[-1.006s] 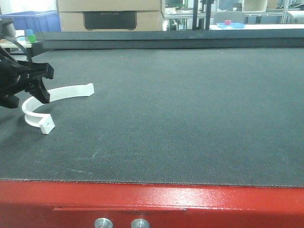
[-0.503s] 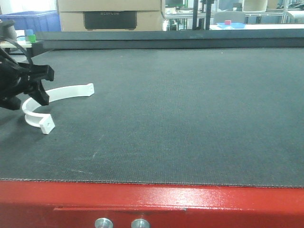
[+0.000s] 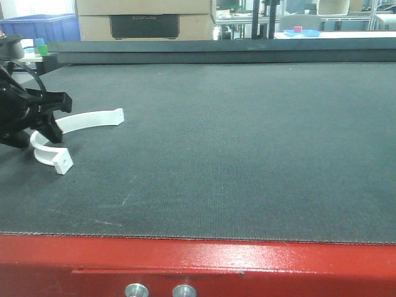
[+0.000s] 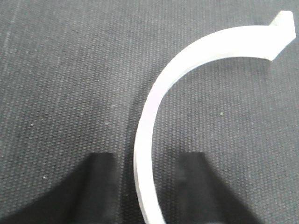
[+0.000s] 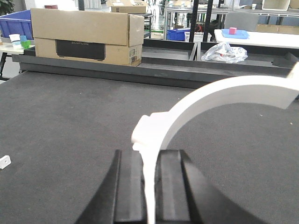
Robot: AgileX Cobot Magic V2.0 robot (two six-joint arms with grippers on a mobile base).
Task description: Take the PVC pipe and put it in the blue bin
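Observation:
A white curved PVC pipe piece [image 3: 93,119] lies on the dark mat at the far left. My left gripper [image 3: 57,116] is open and low over its bend. In the left wrist view the arc [image 4: 154,102] runs between the two black fingertips of the left gripper [image 4: 147,158], with a gap on each side. My right gripper [image 5: 148,151] is shut on a second white curved PVC piece [image 5: 224,91], which it holds up above the mat. The right gripper is out of the front view. The blue bin [image 3: 40,26] stands beyond the table's far left corner and also shows in the right wrist view [image 5: 16,23].
A cardboard box [image 3: 145,18] stands behind the raised back edge of the table. A crumpled plastic bag [image 5: 224,51] lies beyond that edge. The red table front [image 3: 198,266] runs along the near side. One end of the white arc [image 5: 4,161] lies at the mat's left.
My left gripper has sunk slightly lower over the bend of the white arc on the mat. The arc itself has not moved.

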